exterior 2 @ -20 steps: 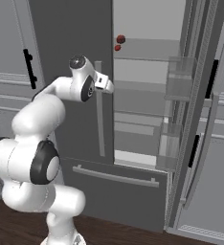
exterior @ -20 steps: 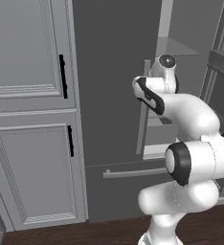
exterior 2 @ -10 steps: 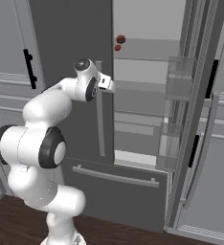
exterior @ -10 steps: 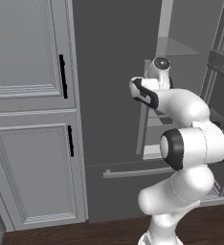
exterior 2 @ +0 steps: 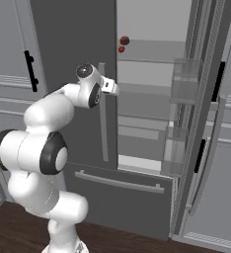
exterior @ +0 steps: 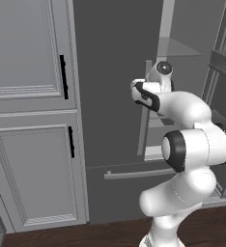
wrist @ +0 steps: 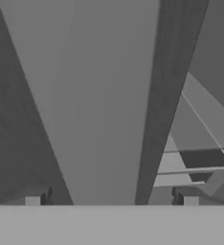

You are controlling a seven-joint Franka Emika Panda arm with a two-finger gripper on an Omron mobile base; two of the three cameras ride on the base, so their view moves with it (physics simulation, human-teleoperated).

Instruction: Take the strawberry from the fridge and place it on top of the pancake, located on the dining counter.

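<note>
The fridge [exterior 2: 73, 39] stands with its left door shut and its right door swung open. On an upper glass shelf lies the tiny red strawberry [exterior 2: 121, 49], just below a larger dark red fruit [exterior 2: 124, 40]. My gripper [exterior 2: 112, 88] is at the left door's long pale bar handle [exterior 2: 103, 123], well below and left of the strawberry. In the hand view my gripper [wrist: 111, 198] is open, and the handle [wrist: 104, 119] runs up between the two fingertips. The same handle [exterior: 145, 120] shows beside my hand in the left base view. The pancake and the dining counter are out of view.
Pale grey panelled cabinets [exterior: 28, 96] with black handles stand left of the fridge. The open right door [exterior 2: 206, 99] carries clear door bins [exterior 2: 184, 86]. A bottom drawer with a bar handle [exterior 2: 117, 182] sits shut under the shelves. Dark wood floor [exterior 2: 19, 227] lies below.
The arm's elbow and upper links have swung while the hand stayed close by the left door's handle. The gripper has stayed open.
</note>
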